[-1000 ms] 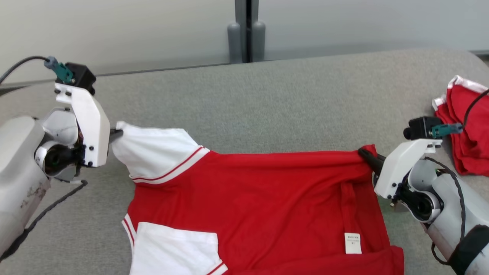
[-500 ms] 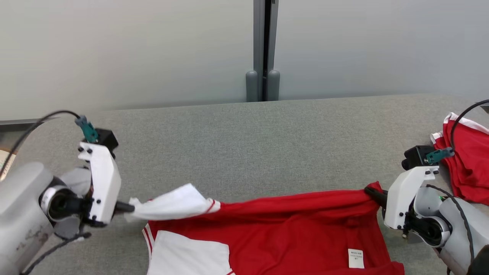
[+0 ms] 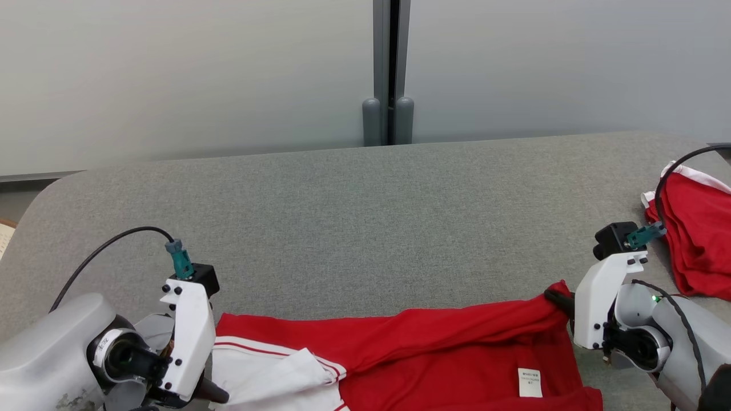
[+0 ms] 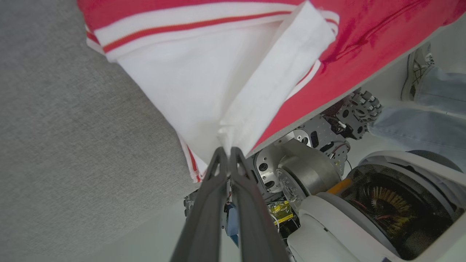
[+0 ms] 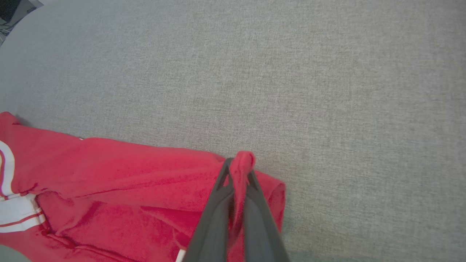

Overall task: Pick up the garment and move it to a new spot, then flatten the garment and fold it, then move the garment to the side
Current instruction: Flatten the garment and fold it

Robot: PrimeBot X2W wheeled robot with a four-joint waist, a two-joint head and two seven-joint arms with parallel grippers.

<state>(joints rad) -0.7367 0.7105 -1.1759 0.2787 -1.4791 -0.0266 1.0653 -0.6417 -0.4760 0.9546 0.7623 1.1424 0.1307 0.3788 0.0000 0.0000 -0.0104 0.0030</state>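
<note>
Since the earlier frame, the left gripper (image 3: 220, 395) had carried the white sleeve (image 3: 274, 371) down and back over the garment (image 3: 434, 354), so that the sleeve now lay folded over the other white sleeve instead of stretching out sideways; the head camera had also shifted. The garment, red with white sleeves and red-and-white trim, lay on the grey table (image 3: 354, 228) at its near edge, part of it hanging over that edge. A white label (image 3: 529, 382) showed on the garment's right part. The left gripper (image 4: 228, 154), at the garment's near-left corner, had its fingers pressed together on the tip of the white sleeve (image 4: 218, 83). The right gripper (image 5: 238, 165), at the garment's far-right corner, pinched a tuft of red cloth (image 5: 145, 182) between closed fingers. Another red garment (image 3: 697, 240) lay well to the right of the first one. Beyond the table's near edge, past the garment, a person's leg in jeans (image 4: 418, 123) and a shoe (image 4: 415, 72) were seen.
</note>
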